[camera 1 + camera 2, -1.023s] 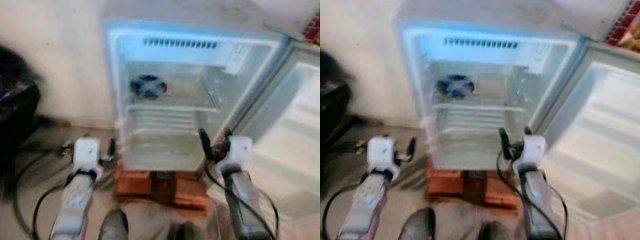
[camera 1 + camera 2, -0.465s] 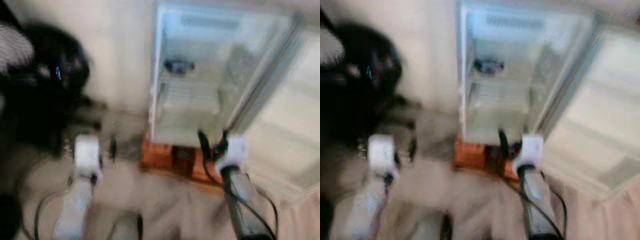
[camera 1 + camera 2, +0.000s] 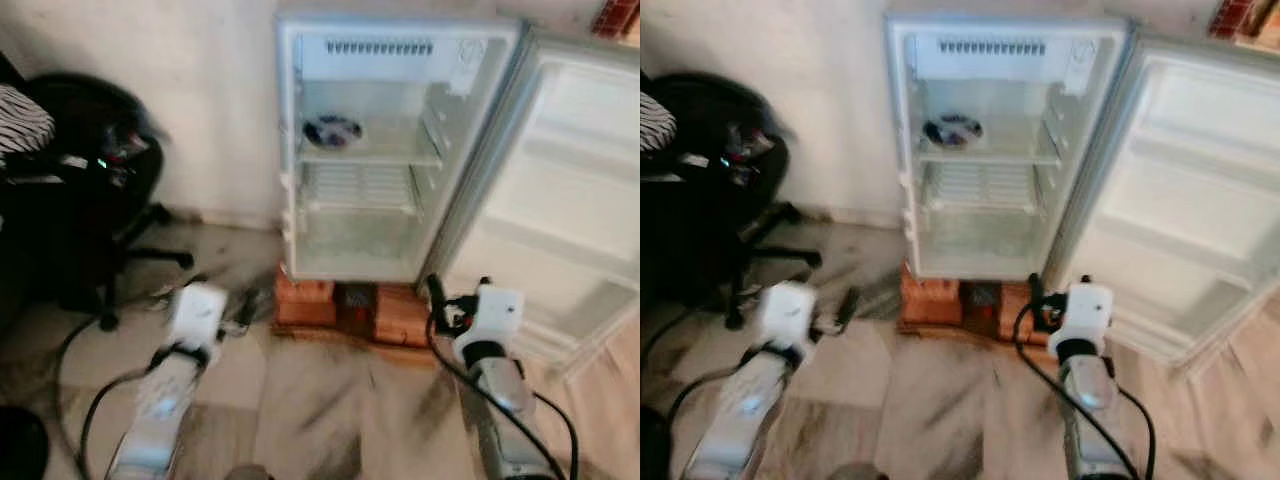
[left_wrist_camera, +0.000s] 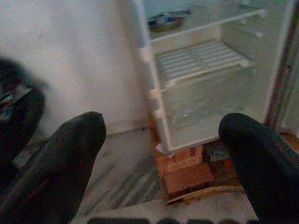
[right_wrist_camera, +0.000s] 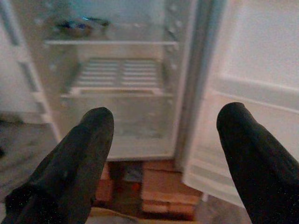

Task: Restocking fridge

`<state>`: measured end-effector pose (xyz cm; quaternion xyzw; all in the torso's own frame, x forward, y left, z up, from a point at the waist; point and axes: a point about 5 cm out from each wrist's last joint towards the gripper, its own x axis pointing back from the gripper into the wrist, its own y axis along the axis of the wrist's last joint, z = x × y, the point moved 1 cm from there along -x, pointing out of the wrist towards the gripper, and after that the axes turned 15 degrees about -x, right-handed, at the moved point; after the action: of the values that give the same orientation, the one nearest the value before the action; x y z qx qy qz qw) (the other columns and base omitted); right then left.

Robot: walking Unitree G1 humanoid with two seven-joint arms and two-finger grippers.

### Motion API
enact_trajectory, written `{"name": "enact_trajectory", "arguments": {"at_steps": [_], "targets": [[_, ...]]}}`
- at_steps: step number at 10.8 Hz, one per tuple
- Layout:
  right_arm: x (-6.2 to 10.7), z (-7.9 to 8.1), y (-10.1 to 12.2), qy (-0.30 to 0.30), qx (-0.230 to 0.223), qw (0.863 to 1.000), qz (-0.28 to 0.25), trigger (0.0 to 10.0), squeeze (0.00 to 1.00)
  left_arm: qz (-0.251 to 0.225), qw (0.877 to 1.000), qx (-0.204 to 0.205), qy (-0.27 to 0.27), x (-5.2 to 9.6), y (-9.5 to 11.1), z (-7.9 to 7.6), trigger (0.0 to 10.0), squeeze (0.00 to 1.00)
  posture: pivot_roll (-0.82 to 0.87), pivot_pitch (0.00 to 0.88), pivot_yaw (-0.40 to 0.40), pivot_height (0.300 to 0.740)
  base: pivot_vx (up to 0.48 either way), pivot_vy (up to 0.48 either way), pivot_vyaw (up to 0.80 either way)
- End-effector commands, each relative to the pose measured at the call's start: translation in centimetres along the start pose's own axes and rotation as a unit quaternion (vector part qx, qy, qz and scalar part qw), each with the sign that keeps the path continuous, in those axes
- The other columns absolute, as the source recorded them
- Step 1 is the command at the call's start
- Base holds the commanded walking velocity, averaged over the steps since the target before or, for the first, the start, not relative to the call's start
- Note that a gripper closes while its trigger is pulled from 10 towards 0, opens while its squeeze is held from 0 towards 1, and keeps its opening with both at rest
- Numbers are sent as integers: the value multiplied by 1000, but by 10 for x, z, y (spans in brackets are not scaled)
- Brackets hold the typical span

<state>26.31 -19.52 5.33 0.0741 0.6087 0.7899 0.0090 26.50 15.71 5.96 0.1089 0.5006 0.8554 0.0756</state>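
**White fridge open, nearly bare; robot now farther back**

White fridge (image 3: 365, 150) stands at 12 o'clock against the wall, door (image 3: 570, 190) swung wide toward 2 o'clock. Compared with a second ago the fridge sits smaller and higher in the head views, and more floor shows in front of it. The whole picture has shifted, so the camera moved: the robot has backed away and turned somewhat. Blur of half a second ago has eased; the view is still moving now.

Judgement: with both grippers empty and nothing to stock in sight, the retreat likely means going to fetch supplies. Restocking proper has not begun.

Contents:
- Upper shelf: one patterned dish (image 3: 332, 130), blue and white, toward the back left. Whether it holds anything, cannot tell.
- Wire shelf (image 3: 360, 188) below: nothing visible on it.
- Bottom compartment: appears bare.
- Door racks: appear bare.

Fridge rests on a brick base (image 3: 345, 312).

Left gripper (image 4: 163, 154) at 8 o'clock, low over the floor, fingers spread wide apart, holding nothing. Right gripper (image 5: 166, 154) at 4 o'clock, likewise spread and empty, aimed at the fridge interior.

Black office chair (image 3: 95, 200) at 10 o'clock, well apart from the fridge. Cables trail on the tiled floor (image 3: 300, 400).
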Motion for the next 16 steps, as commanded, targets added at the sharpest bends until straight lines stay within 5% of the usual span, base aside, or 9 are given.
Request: {"name": "enact_trajectory", "arguments": {"at_steps": [1,5,16], "targets": [[3,-9,0,-17,14,1000,3,10000,0,-4,1000,-15,-16,-5,0,1,10000,0,59,17,-4,740,0,0,0],[-4,2,-4,-5,-26,1000,-1,10000,0,-29,999,4,-38,-16,8,1,10000,0,66,23,-1,740,0,-163,-134],[-24,13,11,61,-26,998,-15,10000,0,-1,1000,17,17,-4,-3,4,10000,0,113,45,-56,740,0,-447,-24]]}}
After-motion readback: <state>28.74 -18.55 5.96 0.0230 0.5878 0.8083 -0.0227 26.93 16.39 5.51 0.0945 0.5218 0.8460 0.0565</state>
